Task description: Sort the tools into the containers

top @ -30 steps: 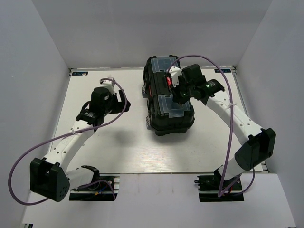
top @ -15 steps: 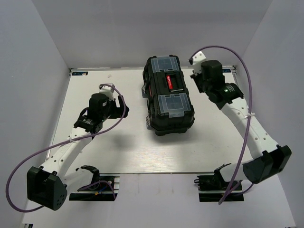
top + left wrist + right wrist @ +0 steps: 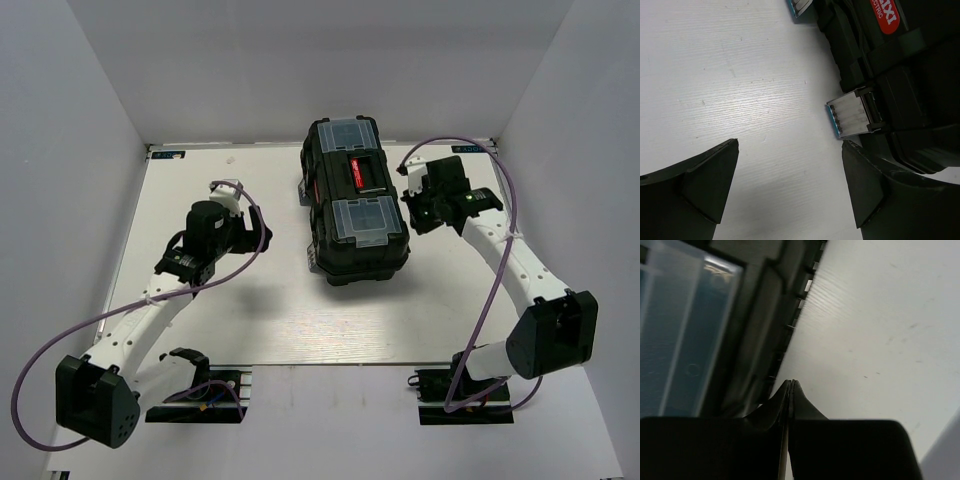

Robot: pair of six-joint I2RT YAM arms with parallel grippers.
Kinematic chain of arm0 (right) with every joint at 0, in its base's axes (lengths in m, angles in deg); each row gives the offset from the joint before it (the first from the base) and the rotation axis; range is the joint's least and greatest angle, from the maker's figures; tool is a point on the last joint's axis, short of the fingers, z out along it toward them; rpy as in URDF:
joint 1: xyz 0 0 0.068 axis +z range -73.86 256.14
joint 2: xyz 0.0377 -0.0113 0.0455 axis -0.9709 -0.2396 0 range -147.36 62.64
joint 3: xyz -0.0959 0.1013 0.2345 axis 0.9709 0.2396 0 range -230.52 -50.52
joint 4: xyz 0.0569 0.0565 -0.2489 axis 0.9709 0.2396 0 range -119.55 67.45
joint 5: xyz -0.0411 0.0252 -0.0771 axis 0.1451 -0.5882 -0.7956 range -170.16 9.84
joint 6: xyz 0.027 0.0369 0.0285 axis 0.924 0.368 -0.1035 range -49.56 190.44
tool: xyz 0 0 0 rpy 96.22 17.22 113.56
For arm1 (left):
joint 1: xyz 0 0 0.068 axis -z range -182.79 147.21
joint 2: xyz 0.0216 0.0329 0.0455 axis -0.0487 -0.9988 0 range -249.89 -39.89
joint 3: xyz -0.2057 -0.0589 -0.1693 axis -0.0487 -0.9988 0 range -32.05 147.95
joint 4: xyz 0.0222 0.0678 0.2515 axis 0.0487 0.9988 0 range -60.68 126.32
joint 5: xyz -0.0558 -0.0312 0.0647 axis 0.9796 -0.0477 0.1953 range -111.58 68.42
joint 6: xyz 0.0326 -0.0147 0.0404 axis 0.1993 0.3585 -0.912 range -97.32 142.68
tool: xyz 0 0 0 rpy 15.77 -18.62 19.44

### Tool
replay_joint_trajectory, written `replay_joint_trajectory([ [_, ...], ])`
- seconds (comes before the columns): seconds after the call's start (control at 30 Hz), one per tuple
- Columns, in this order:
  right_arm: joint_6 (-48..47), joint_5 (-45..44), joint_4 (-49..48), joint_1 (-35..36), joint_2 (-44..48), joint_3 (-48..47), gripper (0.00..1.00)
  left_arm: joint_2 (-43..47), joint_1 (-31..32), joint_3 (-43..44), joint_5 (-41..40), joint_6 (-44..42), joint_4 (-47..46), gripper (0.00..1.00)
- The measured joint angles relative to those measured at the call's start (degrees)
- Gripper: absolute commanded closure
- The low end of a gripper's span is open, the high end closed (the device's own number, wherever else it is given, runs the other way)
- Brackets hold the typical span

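At back-centre of the table (image 3: pixel 260 310) sits the black toolbox (image 3: pixel 360 262), lid shut, red handle (image 3: pixel 362 175) lying flat between the two clear-lidded boxes (image 3: pixel 360 222). Main change is the right arm (image 3: pixel 510 265). One second ago its wrist hangs over the handle on the lid, half a second ago it is raised well off to the right, and now it is lowered just beside the toolbox's right wall, apart from it. Right gripper (image 3: pixel 791 385): fingers pressed together, nothing between them. Left arm (image 3: pixel 165 290) shifts only slightly toward its base. Left gripper (image 3: pixel 790 150): fingers spread wide, empty, facing the toolbox's left wall, where a silver latch (image 3: pixel 855 117) lies ahead of the gap, untouched. Tools: none visible on the table or in either pincer. Whether any lie under the clear lids cannot be told. Judgement: the tools are likely stowed and the lid work is finished, with the right arm backing off. The latch may be what is left.
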Motion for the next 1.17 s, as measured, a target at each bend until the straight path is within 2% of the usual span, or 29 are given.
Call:
replay_joint_trajectory([
  [0.13, 1.4, 9.9, 0.9, -1.1, 0.0, 0.0, 1.00, 0.8, 0.0, -0.4, 0.3, -0.4, -0.5, 0.04],
  [0.23, 1.7, 13.0, 1.2, -1.8, 0.0, 0.0, 1.00, 0.8, 0.0, -0.5, 0.7, -0.5, -0.6, 0.04],
  [0.37, 2.4, 11.7, 1.5, -2.1, 0.0, 0.0, 0.98, 1.0, 0.0, -0.6, 0.9, -0.6, -0.9, 0.04],
  [0.47, 2.8, 5.0, 0.1, -2.2, 0.5, 0.5, 0.95, 1.1, 0.0, -0.6, 0.9, -0.7, -0.9, 0.04],
  [0.5, 3.0, 2.1, -0.6, -2.5, 1.3, 1.3, 0.93, 1.1, 0.0, -0.6, 0.9, -0.7, -0.9, 0.04],
  [0.53, 3.1, -0.4, -1.5, -2.9, 2.4, 2.5, 0.83, 1.1, 0.0, -0.6, 0.9, -0.7, -0.9, 0.04],
  [0.57, 3.5, -2.4, -2.2, -3.4, 3.8, 3.7, 0.68, 1.1, 0.0, -0.6, 1.0, -0.7, -0.9, 0.04],
  [0.63, 3.7, -5.0, -3.4, -4.6, 7.1, 6.8, 0.52, 1.1, 0.0, -0.6, 1.2, -0.7, -0.9, 0.03],
  [0.67, 3.8, -5.7, -4.2, -5.2, 9.1, 8.8, 0.36, 1.1, 0.0, -0.6, 1.4, -0.8, -0.9, 0.03],
  [0.73, 4.0, -5.9, -5.0, -6.0, 13.2, 12.7, 0.24, 1.2, 0.0, -0.6, 1.9, -1.0, -0.9, 0.01],
  [0.77, 4.0, -5.7, -5.4, -6.0, 15.5, 14.8, 0.10, 1.2, 0.0, -0.6, 2.3, -1.2, -0.9, 0.01],
  [0.9, 4.1, -3.1, -5.7, -6.1, 22.7, 20.8, 0.10, 1.4, 0.0, -0.6, 3.4, -2.0, -0.9, 0.01],
  [1.17, 5.2, 0.6, -6.3, -6.1, 32.3, 26.3, 0.10, 1.6, 0.1, -0.7, 4.1, -3.1, -1.2, 0.01],
])
